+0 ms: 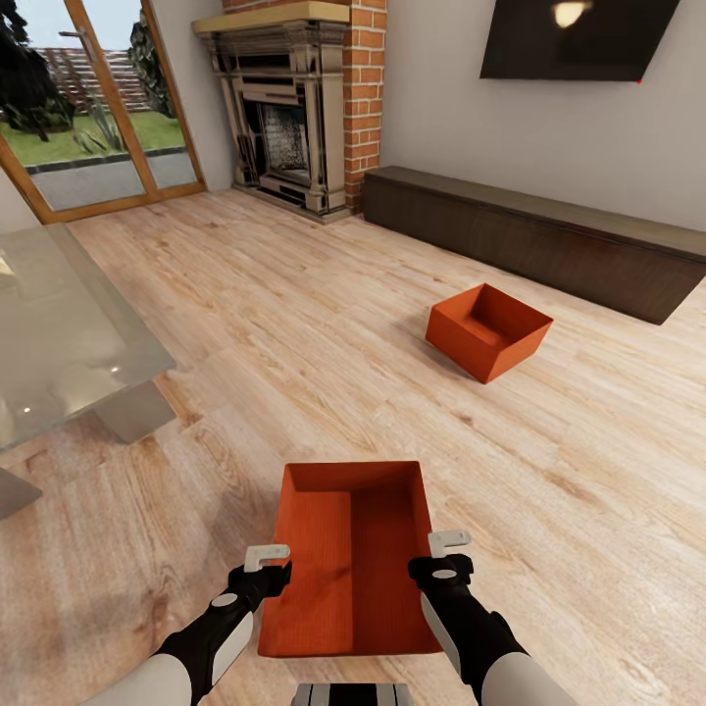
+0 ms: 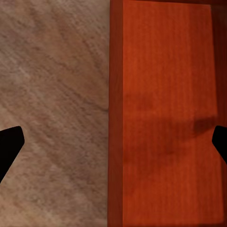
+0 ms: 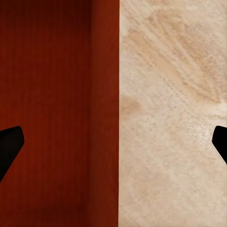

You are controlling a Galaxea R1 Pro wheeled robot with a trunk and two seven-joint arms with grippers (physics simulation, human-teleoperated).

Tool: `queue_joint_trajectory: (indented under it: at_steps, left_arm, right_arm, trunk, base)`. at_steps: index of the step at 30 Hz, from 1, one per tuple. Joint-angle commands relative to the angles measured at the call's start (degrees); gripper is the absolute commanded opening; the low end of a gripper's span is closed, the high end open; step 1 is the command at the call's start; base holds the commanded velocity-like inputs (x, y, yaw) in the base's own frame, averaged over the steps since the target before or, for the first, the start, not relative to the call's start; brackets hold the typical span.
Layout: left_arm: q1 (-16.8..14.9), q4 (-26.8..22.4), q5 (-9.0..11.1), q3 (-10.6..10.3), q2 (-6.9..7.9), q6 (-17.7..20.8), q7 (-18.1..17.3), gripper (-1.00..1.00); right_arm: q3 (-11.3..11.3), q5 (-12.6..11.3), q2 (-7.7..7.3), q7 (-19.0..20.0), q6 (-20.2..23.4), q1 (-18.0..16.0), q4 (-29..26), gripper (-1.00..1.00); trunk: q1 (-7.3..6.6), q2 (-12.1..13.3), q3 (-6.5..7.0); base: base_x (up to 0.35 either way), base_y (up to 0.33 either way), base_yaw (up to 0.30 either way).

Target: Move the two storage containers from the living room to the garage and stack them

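One orange-red storage container [image 1: 351, 559] lies on the living room's light wood-plank floor just in front of me, its ribbed bottom showing. My left gripper [image 1: 268, 562] is open over the container's left wall [image 2: 116, 118], one finger inside the bin and one outside. My right gripper [image 1: 447, 547] is open in the same way over the right wall [image 3: 106, 113]. Neither gripper holds anything. The other storage container [image 1: 487, 330] sits tilted on the planks farther off to the right, in front of the long dark cabinet.
A glass-topped table [image 1: 69, 333] stands close at the left. Behind are a brick fireplace [image 1: 284, 118], a long dark low cabinet [image 1: 549, 235], a wall TV [image 1: 579, 34] and glazed garden doors [image 1: 88, 108]. Open wood floor [image 1: 294, 324] separates the two bins.
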Motion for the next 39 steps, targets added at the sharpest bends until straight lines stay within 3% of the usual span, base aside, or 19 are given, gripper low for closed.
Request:
queue_joint_trajectory:
  at_steps: [1,15,19,39]
  left_arm:
    - [-0.04,0.03,0.51,-0.49,0.03,-0.23,0.36,1.0]
    - [-0.02,0.03,0.45,-0.49,0.03,-0.23,0.35,1.0]
    - [-0.03,0.03,0.43,-0.49,0.03,-0.23,0.35,1.0]
    - [-0.04,0.03,0.48,-0.49,0.03,-0.23,0.35,1.0]
  right_arm:
    - [0.24,0.33,-0.02,-0.24,0.54,-0.01,-0.07,1.0]
    - [0.24,0.37,0.0,-0.25,0.55,-0.01,-0.07,1.0]
    - [0.24,0.34,0.0,-0.26,0.55,-0.01,-0.07,1.0]
    - [0.32,0.33,0.0,-0.19,0.55,-0.01,-0.06,1.0]
  trunk:
    - [-0.01,-0.01,-0.04]
    - [0.43,-0.82,-0.4]
    - [1.31,-2.42,-1.12]
    - [2.41,-4.43,-2.01]
  base:
    - [0.0,0.0,0.0]
    - [0.0,0.0,0.0]
    - [0.0,0.0,0.0]
    - [0.0,0.0,0.0]
